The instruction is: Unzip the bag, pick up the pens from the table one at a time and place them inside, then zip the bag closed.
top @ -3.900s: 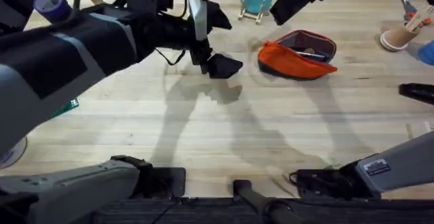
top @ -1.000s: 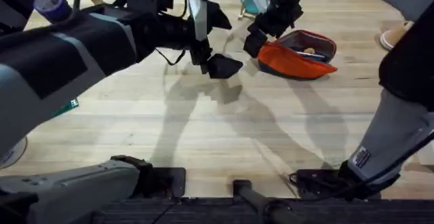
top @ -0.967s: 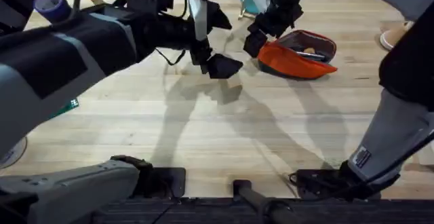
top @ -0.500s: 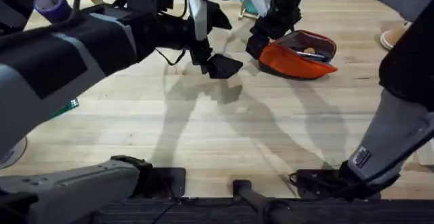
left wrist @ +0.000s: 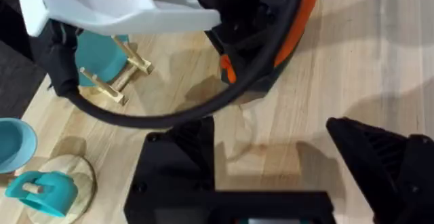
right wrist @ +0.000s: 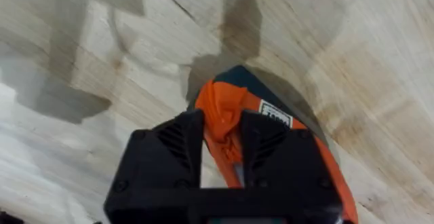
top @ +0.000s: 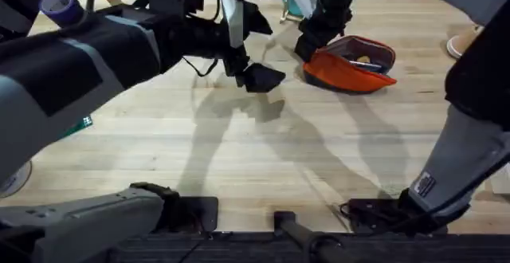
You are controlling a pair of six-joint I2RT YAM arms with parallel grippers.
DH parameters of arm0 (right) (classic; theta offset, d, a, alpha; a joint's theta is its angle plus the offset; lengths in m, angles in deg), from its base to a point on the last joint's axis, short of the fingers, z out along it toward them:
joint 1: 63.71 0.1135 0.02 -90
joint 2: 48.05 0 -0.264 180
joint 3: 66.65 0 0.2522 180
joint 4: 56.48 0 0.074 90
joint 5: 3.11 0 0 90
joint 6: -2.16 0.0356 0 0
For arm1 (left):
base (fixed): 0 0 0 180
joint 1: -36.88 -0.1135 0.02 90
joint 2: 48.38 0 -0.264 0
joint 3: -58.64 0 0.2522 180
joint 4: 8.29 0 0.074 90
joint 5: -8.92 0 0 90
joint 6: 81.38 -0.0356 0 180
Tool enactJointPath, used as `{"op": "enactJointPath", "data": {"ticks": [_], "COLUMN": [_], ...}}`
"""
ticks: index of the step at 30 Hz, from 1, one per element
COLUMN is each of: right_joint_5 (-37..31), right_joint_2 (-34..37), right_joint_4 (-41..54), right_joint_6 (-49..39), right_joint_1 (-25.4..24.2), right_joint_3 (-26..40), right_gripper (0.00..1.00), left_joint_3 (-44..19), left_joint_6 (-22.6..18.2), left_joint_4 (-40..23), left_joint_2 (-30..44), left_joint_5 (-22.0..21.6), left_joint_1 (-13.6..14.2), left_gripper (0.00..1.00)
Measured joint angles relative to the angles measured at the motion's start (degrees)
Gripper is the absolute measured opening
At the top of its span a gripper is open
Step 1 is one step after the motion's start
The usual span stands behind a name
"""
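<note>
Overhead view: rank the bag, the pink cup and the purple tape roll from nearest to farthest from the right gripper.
1. bag, gripped at its left end.
2. pink cup, right edge.
3. purple tape roll, far left.

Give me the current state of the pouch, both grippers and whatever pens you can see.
Orange pouch: unzipped, mouth gaping, lying on the table.
Pen: inside the pouch.
Right gripper: shut on the pouch's end fabric.
Left gripper: open, empty, above the table beside the pouch.
</note>
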Motion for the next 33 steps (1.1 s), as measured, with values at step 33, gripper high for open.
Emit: {"op": "enactJointPath", "data": {"ticks": [33], "right_joint_5": [0.0], "right_joint_2": [0.0], "right_joint_4": [-0.3], "right_joint_6": [1.1], "right_joint_1": [0.3], "right_joint_3": [0.0], "right_gripper": [0.031], "left_joint_3": [0.0], "left_joint_6": [0.0], "left_joint_4": [0.0], "left_joint_2": [0.0], "left_joint_5": [0.0], "left_joint_1": [0.0], "left_gripper": [0.995]}}
